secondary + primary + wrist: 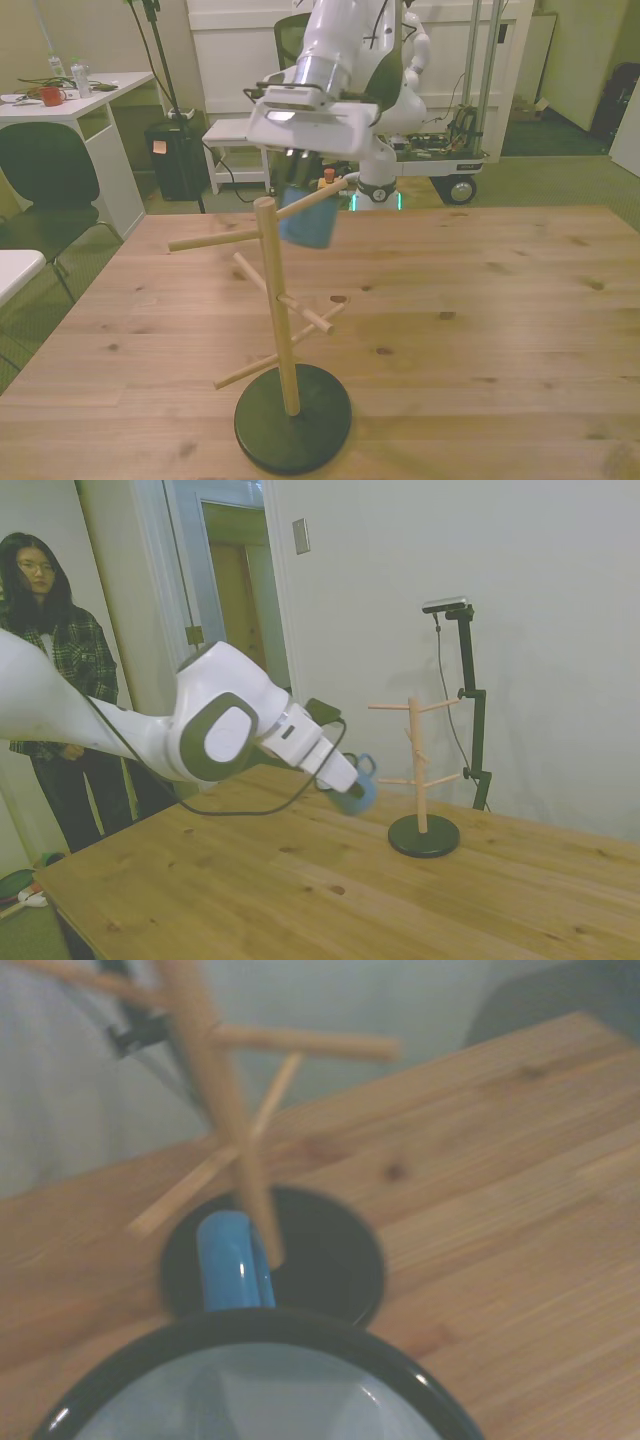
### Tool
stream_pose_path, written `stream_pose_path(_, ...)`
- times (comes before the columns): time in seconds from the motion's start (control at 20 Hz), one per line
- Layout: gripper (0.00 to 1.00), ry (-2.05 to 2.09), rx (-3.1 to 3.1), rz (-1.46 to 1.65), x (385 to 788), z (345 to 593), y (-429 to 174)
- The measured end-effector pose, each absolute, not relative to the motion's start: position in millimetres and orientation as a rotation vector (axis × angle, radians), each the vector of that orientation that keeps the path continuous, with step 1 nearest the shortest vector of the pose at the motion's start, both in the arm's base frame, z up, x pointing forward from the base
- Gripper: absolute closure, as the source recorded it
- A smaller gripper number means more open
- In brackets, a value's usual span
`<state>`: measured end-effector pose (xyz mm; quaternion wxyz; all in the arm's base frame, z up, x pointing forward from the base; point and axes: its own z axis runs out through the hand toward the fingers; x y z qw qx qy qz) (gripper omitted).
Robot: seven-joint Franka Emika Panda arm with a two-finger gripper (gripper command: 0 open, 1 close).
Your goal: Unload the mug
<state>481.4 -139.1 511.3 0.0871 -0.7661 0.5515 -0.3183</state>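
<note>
— Nearest the wrist camera sits the mug (250, 1400), its dark rim filling the lower part of that blurred picture; what is in it?

— Only a pale inside shows; no contents can be made out; the blue loop handle (235, 1260) stands out from the rim toward the mug tree (215, 1100) and its black round base (330, 1260).

— And where is the mug overall?

— In the air, above the wooden table (300, 880), off the pegs; in the side view the mug (356, 790) hangs at the end of the gripper (345, 780), near the tree (417, 765) but apart from it, at about the height of the lower pegs; in the front view the mug (305, 222) shows as a light-blue cylinder behind the upper peg, under the gripper (300, 165).

— Which way does it point?

— Its long axis runs on from the gripper, slanting down toward the tree's base; the handle lies on the side facing the tree; more than that I cannot tell.

— The jaws?

— Closed on the mug, as far as the side and front views show; the fingers themselves are largely hidden by the hand and the mug.

— Anything else?

— A person (50, 660) in a checked shirt stands at the side view's left, behind the arm; the tree's pegs carry nothing.
</note>
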Motion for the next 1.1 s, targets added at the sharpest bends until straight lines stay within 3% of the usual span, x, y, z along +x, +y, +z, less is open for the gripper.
stream_pose_path(0.15, 1.0, 1.514, -2.381, -0.763, 466.0, 512.5, -102.8)
stream_pose_path(0.35, 1.0, 1.383, -2.491, -0.517, 466.7, 486.4, -79.0)
stream_pose_path(0.7, 1.0, 1.4, -2.563, -0.346, 491.7, 423.6, -83.2)
stream_pose_path(1.1, 1.0, 1.472, -2.563, -0.267, 511.3, 388.2, -102.4)
